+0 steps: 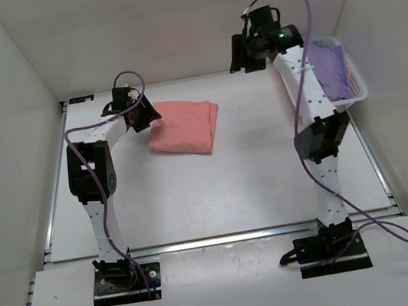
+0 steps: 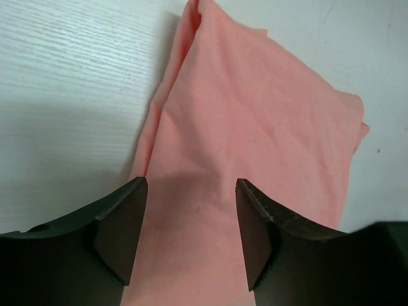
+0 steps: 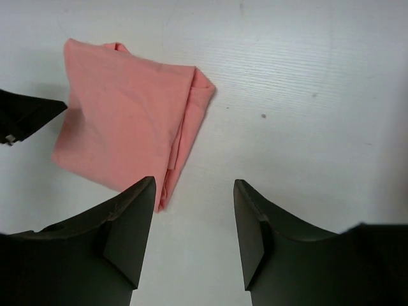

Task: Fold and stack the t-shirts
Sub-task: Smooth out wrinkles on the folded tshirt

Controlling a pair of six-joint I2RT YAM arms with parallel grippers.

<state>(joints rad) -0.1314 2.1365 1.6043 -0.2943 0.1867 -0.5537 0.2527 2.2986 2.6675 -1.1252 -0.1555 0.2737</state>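
Observation:
A folded salmon-pink t-shirt (image 1: pixel 183 126) lies on the table left of centre; it also shows in the left wrist view (image 2: pixel 255 127) and the right wrist view (image 3: pixel 127 115). My left gripper (image 1: pixel 146 114) is open and empty, just above the shirt's left edge, its jaws (image 2: pixel 191 191) either side of the cloth without touching it. My right gripper (image 1: pixel 239 54) is open and empty, raised high over the far table right of the shirt (image 3: pixel 194 191). A lavender-purple t-shirt (image 1: pixel 329 69) lies crumpled in the basket at the right.
A white plastic basket (image 1: pixel 356 95) stands at the far right edge, beside the right arm. White walls enclose the table on the left, back and right. The left gripper's tip (image 3: pixel 29 113) shows in the right wrist view beside the shirt.

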